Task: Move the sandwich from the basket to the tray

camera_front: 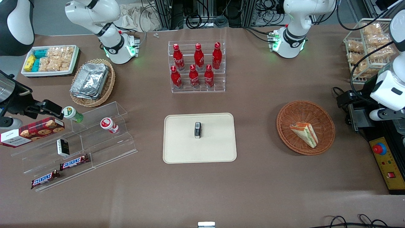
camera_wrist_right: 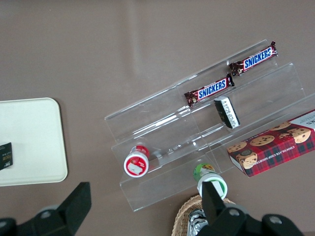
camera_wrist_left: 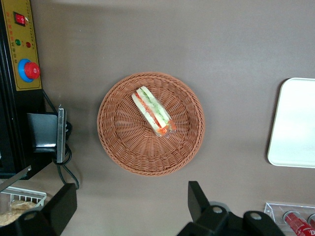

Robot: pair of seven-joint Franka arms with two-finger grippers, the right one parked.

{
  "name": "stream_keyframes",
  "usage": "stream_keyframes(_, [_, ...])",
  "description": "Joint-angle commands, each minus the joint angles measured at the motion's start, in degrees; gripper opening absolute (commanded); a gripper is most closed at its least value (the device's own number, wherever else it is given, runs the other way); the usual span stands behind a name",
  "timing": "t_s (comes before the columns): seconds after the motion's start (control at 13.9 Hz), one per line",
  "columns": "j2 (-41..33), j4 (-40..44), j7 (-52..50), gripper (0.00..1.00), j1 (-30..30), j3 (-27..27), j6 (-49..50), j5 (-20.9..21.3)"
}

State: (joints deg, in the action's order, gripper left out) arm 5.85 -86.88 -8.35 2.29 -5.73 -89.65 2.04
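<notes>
The sandwich (camera_front: pixel 305 134) is a pale bread wedge with green, orange and red filling. It lies in the round reddish-brown wicker basket (camera_front: pixel 286 126), toward the working arm's end of the table. The cream-beige tray (camera_front: pixel 180 142) lies flat mid-table, apart from the basket. My left gripper (camera_front: pixel 345 98) hangs high above the table, beside the basket's rim and a little farther from the front camera. It is open and empty. The left wrist view shows the open gripper (camera_wrist_left: pixel 130 201), the sandwich (camera_wrist_left: pixel 152 112), the basket (camera_wrist_left: pixel 123 147) and the tray's edge (camera_wrist_left: pixel 295 123).
A small black packet (camera_front: pixel 197 129) lies on the tray. A clear rack of red bottles (camera_front: pixel 196 66) stands farther back. A black control box with a red button (camera_front: pixel 379 148) sits beside the basket. A wire rack of snack bags (camera_front: pixel 368 47) stands near it.
</notes>
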Motion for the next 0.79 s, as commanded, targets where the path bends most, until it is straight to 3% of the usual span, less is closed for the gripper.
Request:
stream_keyframes(0.0, [1.09,2.25,-0.62,1.00,0.17,-0.34,1.76,-0.63])
stream_keyframes(0.43, [1.53,-0.64,-2.45,1.00,0.08,-0.43,0.80,-0.28])
stream_keyframes(0.72, [-1.09,-11.59,-16.23,1.00,-0.18,-0.78,-11.21,-0.45])
